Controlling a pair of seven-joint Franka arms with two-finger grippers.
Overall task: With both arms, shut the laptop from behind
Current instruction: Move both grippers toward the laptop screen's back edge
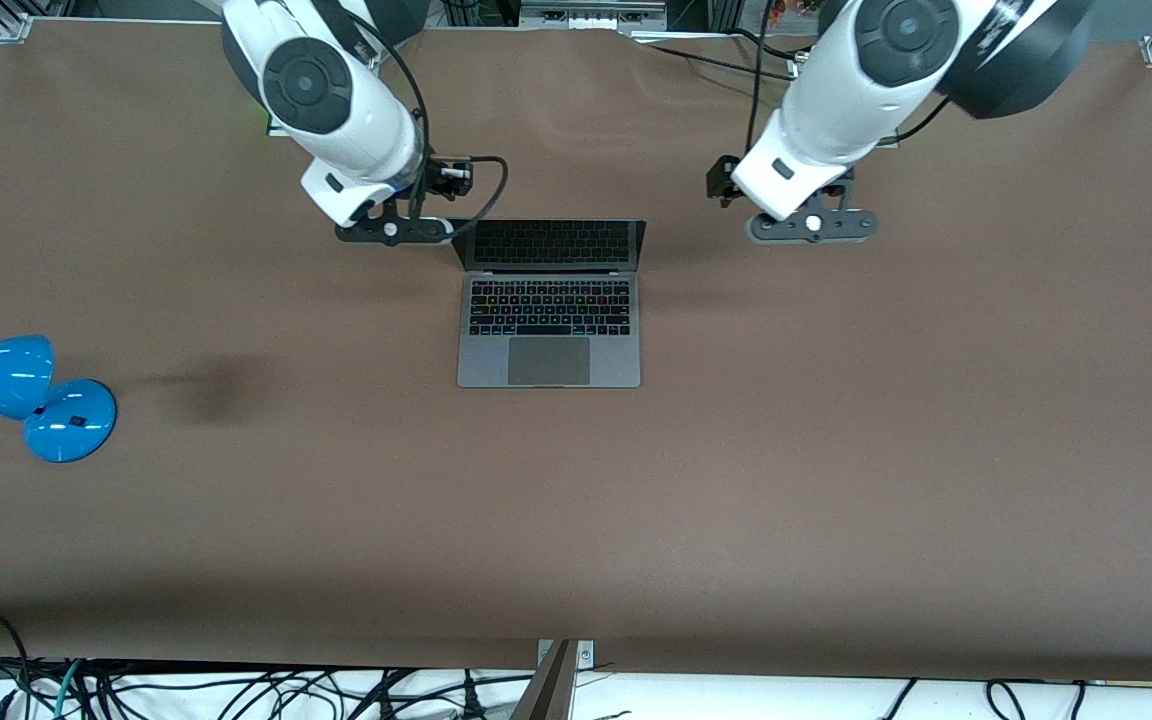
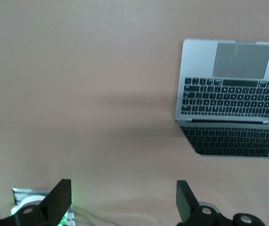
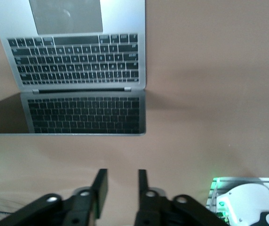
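The laptop (image 1: 548,345) stands open in the middle of the brown table, its dark screen tilted back toward the arms' bases. My right gripper (image 1: 391,230) hovers by the lid's corner at the right arm's end. In the right wrist view the laptop (image 3: 78,61) sits at the upper left, and that gripper (image 3: 122,173) shows its fingers a narrow gap apart with nothing between them. My left gripper (image 1: 813,225) hangs over bare table toward the left arm's end, well apart from the lid. The left wrist view has the laptop (image 2: 228,94) off to one side and the gripper (image 2: 122,188) wide open and empty.
A blue desk lamp (image 1: 31,395) lies at the table's edge toward the right arm's end. Cables hang below the table's edge nearest the front camera (image 1: 236,690). Brown table surface (image 1: 836,450) spreads around the laptop.
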